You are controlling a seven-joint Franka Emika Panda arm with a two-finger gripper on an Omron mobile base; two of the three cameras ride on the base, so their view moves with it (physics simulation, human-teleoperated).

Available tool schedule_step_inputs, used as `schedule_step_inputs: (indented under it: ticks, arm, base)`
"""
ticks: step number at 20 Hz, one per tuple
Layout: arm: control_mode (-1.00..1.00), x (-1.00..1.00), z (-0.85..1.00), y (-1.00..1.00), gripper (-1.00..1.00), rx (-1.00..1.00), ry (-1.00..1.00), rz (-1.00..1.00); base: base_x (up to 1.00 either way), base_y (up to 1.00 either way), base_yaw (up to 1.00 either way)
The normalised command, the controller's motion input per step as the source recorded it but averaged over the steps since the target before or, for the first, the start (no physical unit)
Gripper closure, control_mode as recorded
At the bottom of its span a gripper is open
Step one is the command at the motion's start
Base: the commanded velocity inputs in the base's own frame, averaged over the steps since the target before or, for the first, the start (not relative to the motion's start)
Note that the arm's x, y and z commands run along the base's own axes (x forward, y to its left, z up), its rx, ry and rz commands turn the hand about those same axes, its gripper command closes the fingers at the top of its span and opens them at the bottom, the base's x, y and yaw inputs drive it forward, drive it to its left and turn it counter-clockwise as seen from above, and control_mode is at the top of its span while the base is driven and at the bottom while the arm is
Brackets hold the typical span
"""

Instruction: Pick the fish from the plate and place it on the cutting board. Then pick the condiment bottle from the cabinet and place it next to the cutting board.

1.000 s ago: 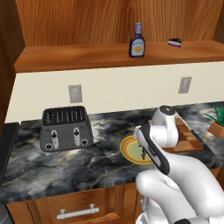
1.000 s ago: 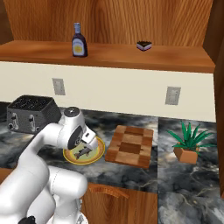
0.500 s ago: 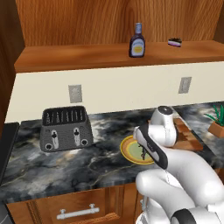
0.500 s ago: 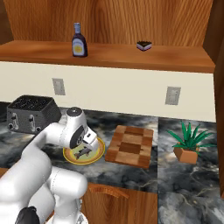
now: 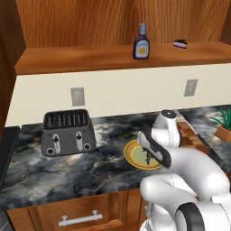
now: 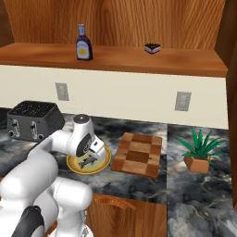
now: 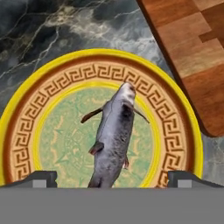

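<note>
Fish (image 7: pixel 114 139) lies on the plate (image 7: pixel 26 131), head toward 12 o'clock; board (image 7: pixel 192 52) at 2 o'clock. Tool (image 7: pixel 112 179) spread wide above, holding nothing.

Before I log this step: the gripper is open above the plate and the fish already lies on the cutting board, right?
Not quite. The fish still lies on the plate, not on the cutting board; the hand view shows it below the fingertips of the open gripper. The rest holds.
</note>
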Motion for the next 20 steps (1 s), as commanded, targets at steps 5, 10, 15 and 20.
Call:
schedule_step_inputs:
  ticks: [5,10,15,20]
  arm:
    - [-1.00,0.00,-0.35,0.00,-1.00,0.00,-0.04,0.00]
    - [-1.00,0.00,-0.36,0.00,-1.00,0.00,-0.04,0.00]
    - [-1.00,0.00,-0.37,0.07,-1.00,0.00,-0.02,0.00]
    - [-1.00,0.00,-0.35,0.09,-1.00,0.00,-0.01,0.00]
  base:
    - [0.00,0.00,0.00]
    - [0.00,0.00,0.00]
    - [0.00,0.00,0.00]
    - [0.00,0.00,0.00]
